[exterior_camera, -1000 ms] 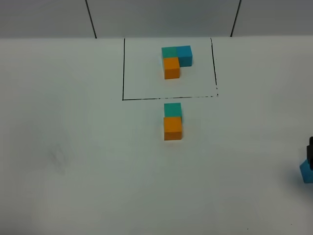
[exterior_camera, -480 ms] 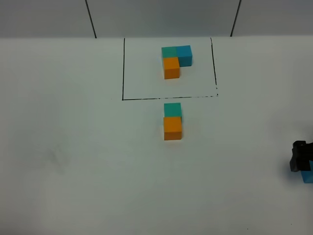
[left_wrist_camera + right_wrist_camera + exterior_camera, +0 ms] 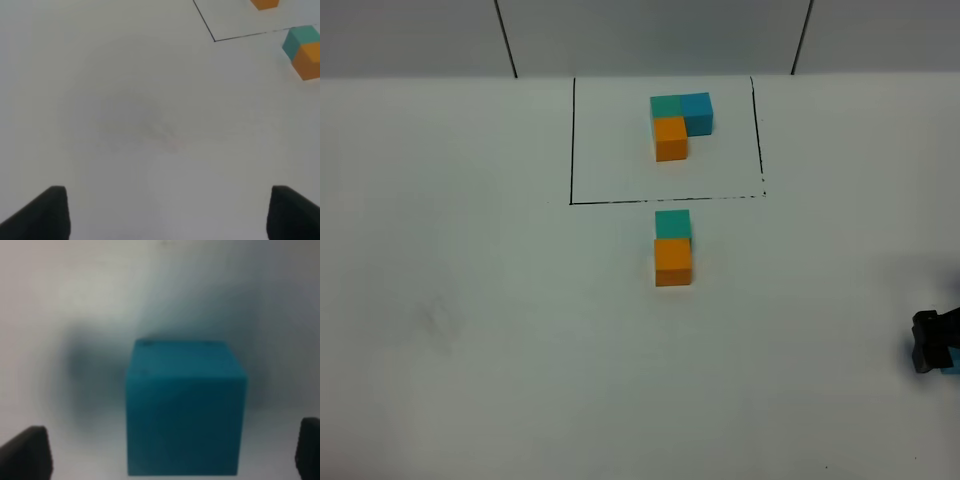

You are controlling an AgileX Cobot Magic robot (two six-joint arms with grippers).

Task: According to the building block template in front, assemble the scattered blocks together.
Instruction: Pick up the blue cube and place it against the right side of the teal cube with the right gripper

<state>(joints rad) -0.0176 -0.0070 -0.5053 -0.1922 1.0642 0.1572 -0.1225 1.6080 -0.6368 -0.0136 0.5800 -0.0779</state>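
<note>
Blue cube point(image 3: 182, 407) is sitting between the wide-spread jaws of the right gripper point(image 3: 932, 343), which has been dropping over it; nothing is being squeezed yet. Well off to that hand's left, the teal cube point(image 3: 673, 224) and orange cube point(image 3: 673, 262) are waiting for it.

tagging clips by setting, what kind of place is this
Likely a robot lab tabletop: plain white table, a black drawn outline framing the building block template, and the scattered blocks outside it.
</note>
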